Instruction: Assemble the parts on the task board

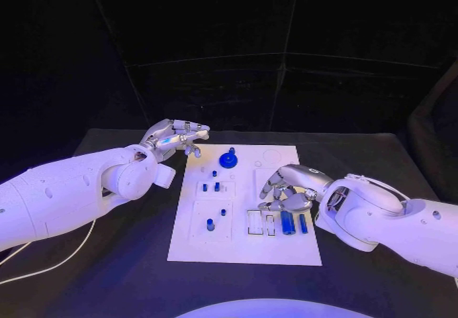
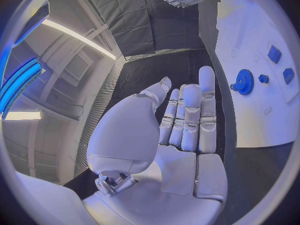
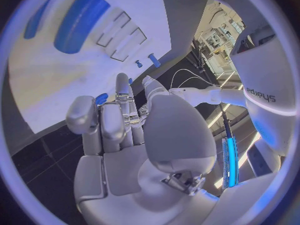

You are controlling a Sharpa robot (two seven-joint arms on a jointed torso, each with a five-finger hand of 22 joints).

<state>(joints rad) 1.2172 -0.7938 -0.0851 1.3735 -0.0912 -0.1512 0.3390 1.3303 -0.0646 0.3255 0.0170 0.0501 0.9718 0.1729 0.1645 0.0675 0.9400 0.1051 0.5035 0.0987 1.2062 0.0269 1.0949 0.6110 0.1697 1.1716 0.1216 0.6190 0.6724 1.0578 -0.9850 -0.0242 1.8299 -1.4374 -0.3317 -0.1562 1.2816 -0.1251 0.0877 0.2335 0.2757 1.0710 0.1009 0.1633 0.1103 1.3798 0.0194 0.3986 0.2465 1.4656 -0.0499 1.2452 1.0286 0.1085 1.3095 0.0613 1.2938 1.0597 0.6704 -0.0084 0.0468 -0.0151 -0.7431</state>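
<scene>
The white task board lies mid-table. A blue gear stands near its far edge, and several small blue pegs stand in its left half. Two long blue bars lie on the board at the right. My left hand hovers off the board's far left corner, fingers stretched out, holding nothing. My right hand hangs over the board's right half just behind the bars, fingers bent down. Small blue bits show at its fingertips; I cannot tell whether it holds one.
The black table runs wide around the board on all sides. Empty white slots lie left of the bars. A white cable trails off the table's left front.
</scene>
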